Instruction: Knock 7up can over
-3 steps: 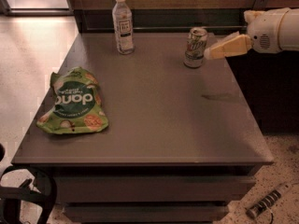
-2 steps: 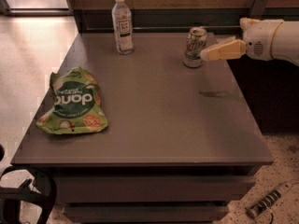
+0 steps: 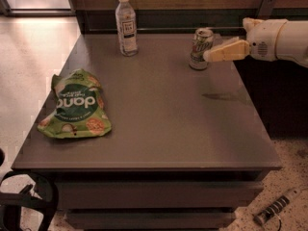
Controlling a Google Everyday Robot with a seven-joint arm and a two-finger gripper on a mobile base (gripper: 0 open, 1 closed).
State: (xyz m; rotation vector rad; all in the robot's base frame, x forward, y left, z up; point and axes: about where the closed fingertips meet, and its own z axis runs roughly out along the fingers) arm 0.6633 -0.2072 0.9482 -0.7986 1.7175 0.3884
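Note:
The 7up can [image 3: 201, 48] stands upright on the grey table [image 3: 159, 114], near its far right edge. It is silver-white with green marks and a shiny top rim. My gripper [image 3: 210, 56] comes in from the right on a white arm [image 3: 281, 40]. Its tan tip is in the air in front of the can, at about the height of the can's top.
A clear plastic bottle [image 3: 126, 24] with a white cap stands at the far middle of the table. A green snack bag [image 3: 75, 105] lies flat at the left. A dark wall runs behind the table. A small metal object [image 3: 273, 208] lies on the floor at lower right.
My gripper has moved slightly left, still in the air near the can. The can still stands upright in the same spot.

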